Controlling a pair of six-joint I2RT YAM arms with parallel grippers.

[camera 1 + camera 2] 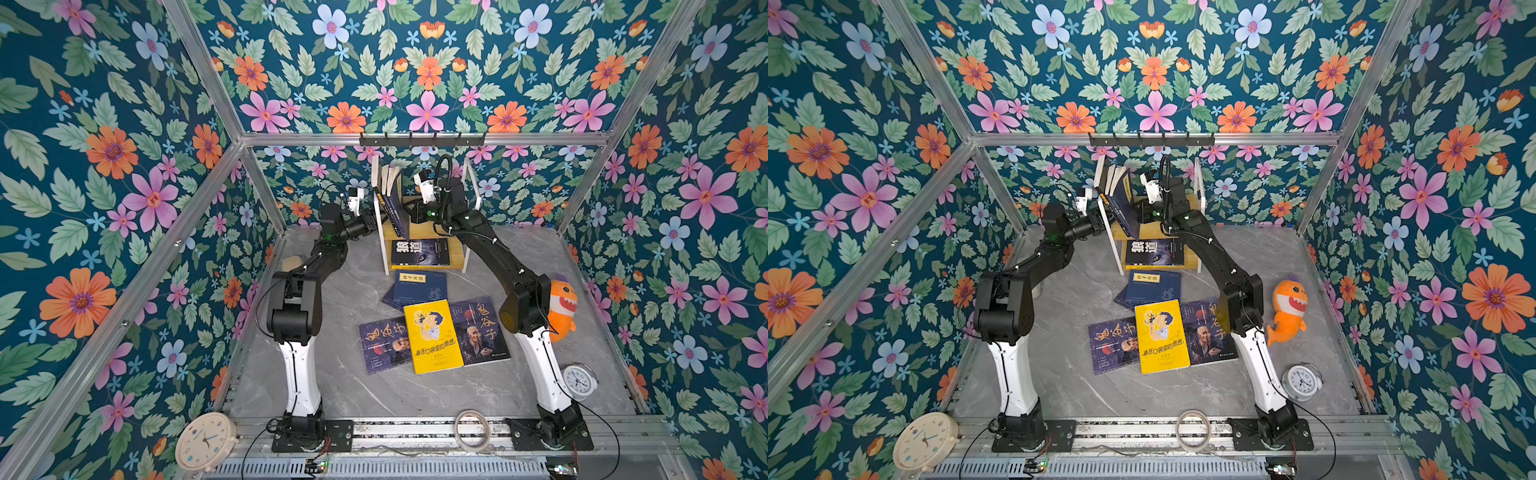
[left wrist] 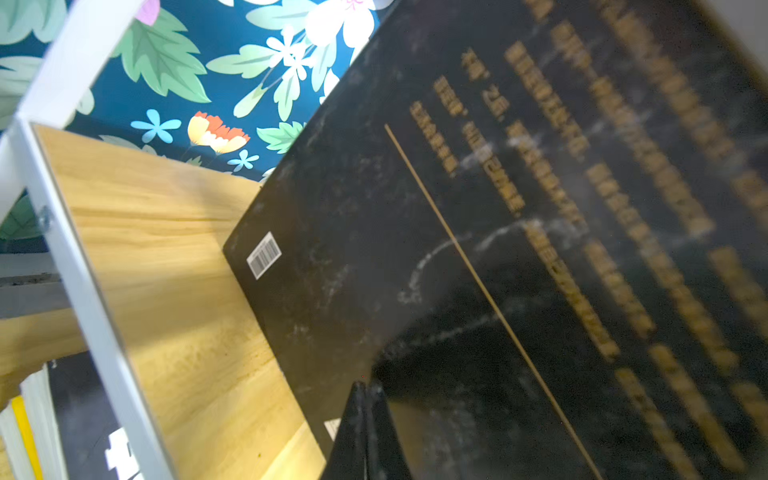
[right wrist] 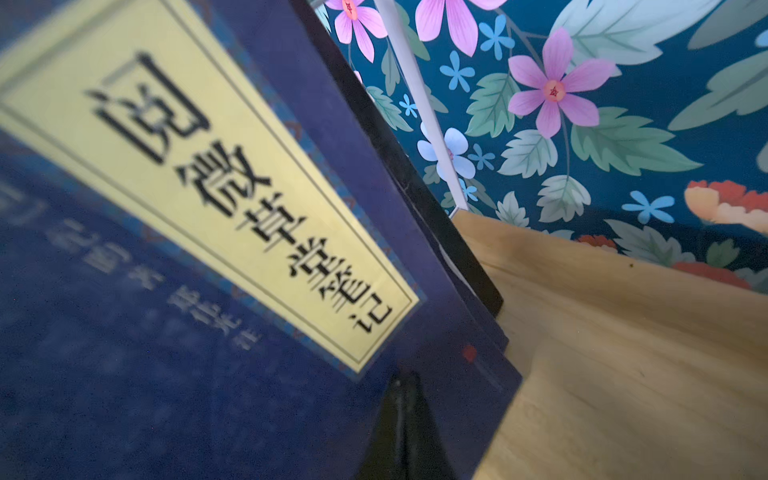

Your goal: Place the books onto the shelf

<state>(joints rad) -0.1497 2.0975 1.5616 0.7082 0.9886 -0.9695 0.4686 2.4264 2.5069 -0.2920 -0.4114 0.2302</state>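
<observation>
Teal walls (image 1: 428, 83) bear pink, orange and blue flowers; table (image 1: 353, 386) grey marble; shelf (image 2: 166, 270) yellowish wood, white frame; near book (image 1: 434, 336) yellow.

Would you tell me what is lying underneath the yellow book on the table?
The yellow book lies on the edges of the left portrait book and the right portrait book. Their covered parts, and anything else beneath it, cannot be seen.

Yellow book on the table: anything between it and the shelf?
Yes. The navy books lie on the table between the yellow book and the shelf front. The wolf book lies on the lower tier; on the upper tier the shut left gripper and right gripper flank the leaning books.
</observation>
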